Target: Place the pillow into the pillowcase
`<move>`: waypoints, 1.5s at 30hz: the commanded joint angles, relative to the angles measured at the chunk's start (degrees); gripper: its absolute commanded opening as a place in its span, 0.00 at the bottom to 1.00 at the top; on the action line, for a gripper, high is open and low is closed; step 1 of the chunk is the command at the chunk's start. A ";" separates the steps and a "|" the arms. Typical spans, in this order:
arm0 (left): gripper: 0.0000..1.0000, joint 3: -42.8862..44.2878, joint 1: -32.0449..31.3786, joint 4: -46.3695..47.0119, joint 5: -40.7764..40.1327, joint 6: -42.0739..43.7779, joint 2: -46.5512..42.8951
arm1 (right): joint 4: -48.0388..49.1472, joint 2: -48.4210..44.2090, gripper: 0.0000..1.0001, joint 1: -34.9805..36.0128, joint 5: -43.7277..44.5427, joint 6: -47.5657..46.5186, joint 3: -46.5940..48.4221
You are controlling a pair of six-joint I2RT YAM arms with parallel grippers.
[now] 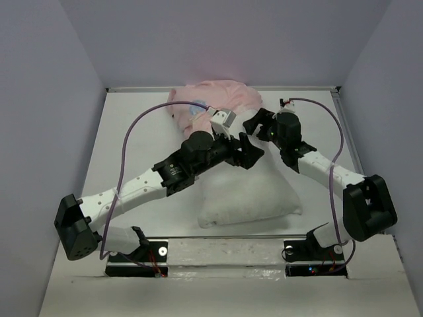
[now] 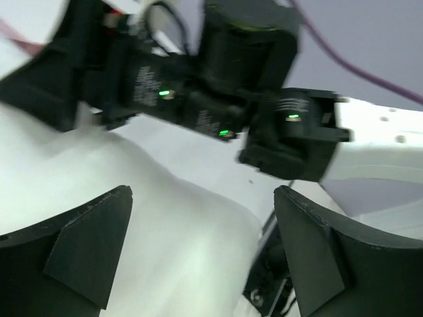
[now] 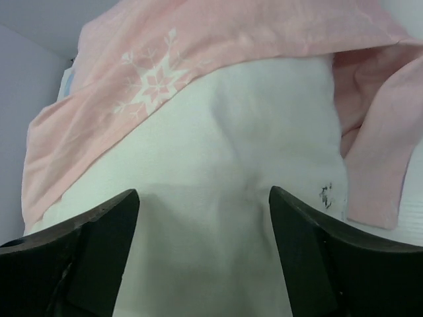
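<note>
The white pillow point(image 1: 251, 195) lies mid-table, its far end under the pale pink pillowcase point(image 1: 218, 99) at the back. My left gripper point(image 1: 248, 153) is open well above the pillow's far part; in the left wrist view its fingers point(image 2: 201, 218) straddle the pillow's white surface point(image 2: 165, 231), holding nothing. My right gripper point(image 1: 254, 122) is open near the pillowcase's edge. In the right wrist view its fingers point(image 3: 203, 224) stand apart over the pillow point(image 3: 231, 165), and the pillowcase point(image 3: 198, 46), with a white snowflake print, drapes over the pillow's far end.
The right arm's wrist point(image 2: 264, 99) is close in front of the left gripper. White walls enclose the table on the left point(image 1: 73, 132), back and right. The arm bases point(image 1: 132, 254) sit at the near edge.
</note>
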 commanded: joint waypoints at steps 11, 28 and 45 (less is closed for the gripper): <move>0.99 -34.62 19.70 -3.59 -22.47 -8.11 -25.66 | -33.42 -18.44 0.90 7.06 -2.85 -22.68 11.63; 0.99 -37.82 33.87 23.03 -8.77 -4.16 2.70 | -55.93 19.78 1.00 36.35 39.68 -32.44 43.80; 0.97 -32.80 35.11 38.14 0.73 -5.83 22.06 | -42.40 9.88 0.00 32.13 35.66 -30.34 34.67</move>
